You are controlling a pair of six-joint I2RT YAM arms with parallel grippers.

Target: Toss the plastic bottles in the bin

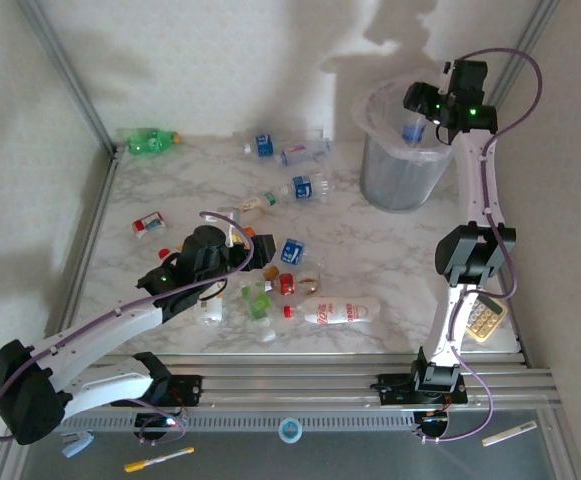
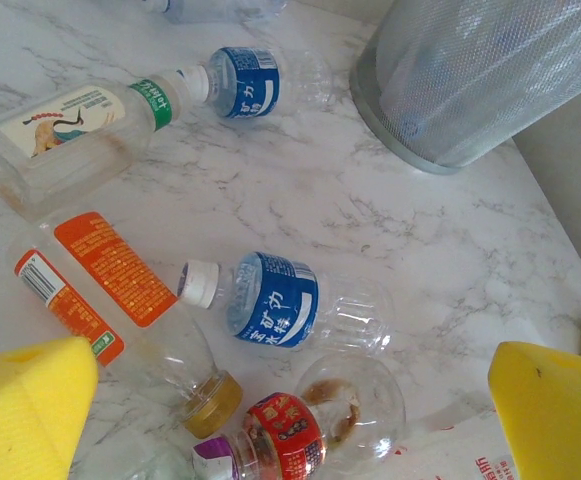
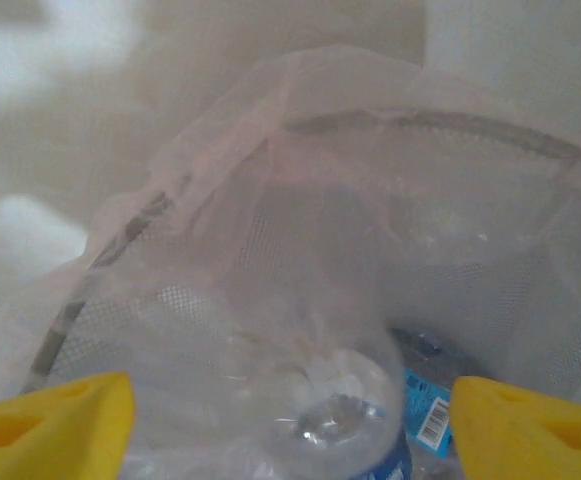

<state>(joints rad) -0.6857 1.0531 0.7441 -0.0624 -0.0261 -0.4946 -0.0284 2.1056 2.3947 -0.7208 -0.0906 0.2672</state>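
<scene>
The bin is a grey mesh basket with a whitish bag, standing at the back right. My right gripper hangs over its mouth, open. Between its yellow fingers a clear blue-labelled bottle sits loose inside the bag, with gaps on both sides. Several plastic bottles lie on the marble table. My left gripper is open well above the middle cluster, its pads wide apart. Below it lie a red-labelled bottle, a blue-labelled bottle and an orange-labelled bottle.
A green bottle lies at the back left and two clear bottles along the back. A long white-labelled bottle lies near the front. A beige calculator rests beside the right arm. Frame rails run along the table's front edge.
</scene>
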